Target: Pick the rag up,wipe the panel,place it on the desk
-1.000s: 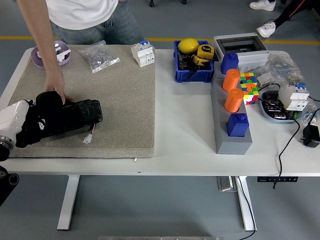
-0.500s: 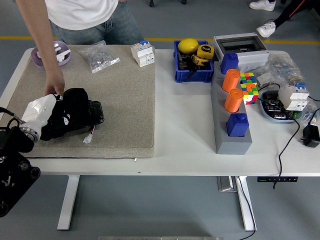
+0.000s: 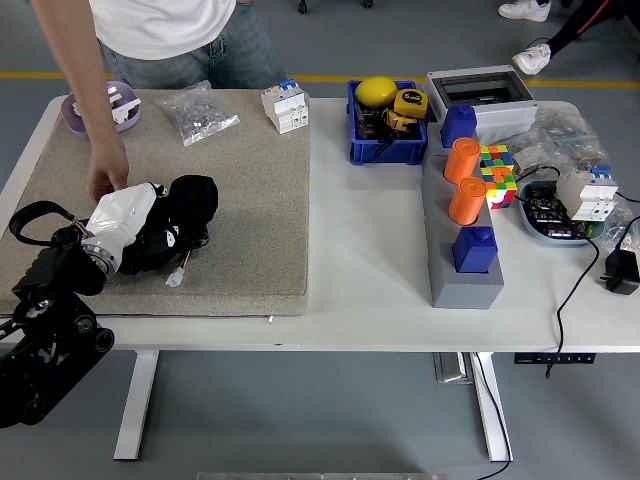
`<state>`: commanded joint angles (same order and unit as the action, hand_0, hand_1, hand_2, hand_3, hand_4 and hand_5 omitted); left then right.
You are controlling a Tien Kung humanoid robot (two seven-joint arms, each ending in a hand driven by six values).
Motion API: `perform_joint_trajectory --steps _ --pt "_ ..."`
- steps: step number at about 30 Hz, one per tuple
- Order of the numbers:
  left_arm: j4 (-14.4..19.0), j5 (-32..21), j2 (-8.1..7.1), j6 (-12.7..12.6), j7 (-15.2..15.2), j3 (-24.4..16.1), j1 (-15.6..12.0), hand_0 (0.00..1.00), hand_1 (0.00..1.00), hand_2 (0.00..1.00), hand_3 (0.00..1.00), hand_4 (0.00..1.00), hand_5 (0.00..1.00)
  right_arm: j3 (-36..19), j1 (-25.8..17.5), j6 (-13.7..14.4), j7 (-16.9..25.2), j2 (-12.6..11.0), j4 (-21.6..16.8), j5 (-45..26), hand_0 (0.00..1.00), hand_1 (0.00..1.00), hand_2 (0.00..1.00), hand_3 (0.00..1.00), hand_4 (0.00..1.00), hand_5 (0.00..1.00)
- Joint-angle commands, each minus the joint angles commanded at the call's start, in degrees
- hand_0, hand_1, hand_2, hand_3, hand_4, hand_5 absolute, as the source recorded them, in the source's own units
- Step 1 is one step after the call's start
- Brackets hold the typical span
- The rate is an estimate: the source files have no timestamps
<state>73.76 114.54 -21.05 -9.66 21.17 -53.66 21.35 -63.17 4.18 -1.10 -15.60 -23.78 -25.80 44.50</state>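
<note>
since the earlier frames, the left hand [image 3: 185,205] is sliding rightward along the panel [image 3: 160,245], now covering its right end, and the arm is reaching further in from the lower left. rag [image 3: 190,200] is showing as a dark, bunched lump, black like the hand, so i cannot tell cloth from fingers; they are looking curled down over it, pressing it onto the panel. panel is lying on the beige mat [image 3: 240,180], a flat black thing mostly hidden under the hand and the white forearm cover [image 3: 120,220], with a small white plug [image 3: 175,279] trailing from its near edge. the arm is angling up and right across the mat's near left part, wrist low, its black joints hanging off the table's [image 3: 370,280] near edge. a person's hand [image 3: 107,178] is reaching down from the far side, resting just beside the panel's left end, touching or nearly so. counted: one rag, one panel, one robot arm in view, two orange cylinders [image 3: 463,160] and two blue blocks [image 3: 475,248] on the grey tray [image 3: 450,290], one blue bin [image 3: 388,122], one colour cube [image 3: 497,170].
</note>
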Motion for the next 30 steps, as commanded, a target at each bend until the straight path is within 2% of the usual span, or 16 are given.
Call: perform_joint_trajectory --steps 6,14,19,30 --pt "0.1 -0.2 0.66 0.0 0.2 0.8 0.8 0.257 0.280 0.527 0.453 0.064 0.002 0.1 -0.1 -0.1 0.0 0.1 0.3 -0.4 0.758 0.585 0.697 0.691 0.998 0.646" --pt "0.0 0.2 0.23 -0.1 0.2 0.2 0.4 0.257 0.280 0.529 0.454 0.067 0.002 0.1 -0.2 -0.1 0.0 0.2 0.2 -0.4 0.757 0.585 0.697 0.691 0.998 0.646" --pt "-0.5 0.5 -0.17 -0.2 0.2 -1.0 -0.6 0.257 0.283 0.531 0.455 0.067 0.002 -0.1 -0.2 -0.1 0.0 0.2 0.2 -0.3 0.758 0.585 0.697 0.691 0.998 0.647" --pt "-0.9 1.7 -2.00 -0.7 -0.2 -6.0 -4.5 0.261 0.281 0.530 0.452 0.055 0.002 -0.1 -0.9 -0.8 -0.3 0.6 1.0 -0.9 0.757 0.585 0.697 0.692 0.998 0.647"
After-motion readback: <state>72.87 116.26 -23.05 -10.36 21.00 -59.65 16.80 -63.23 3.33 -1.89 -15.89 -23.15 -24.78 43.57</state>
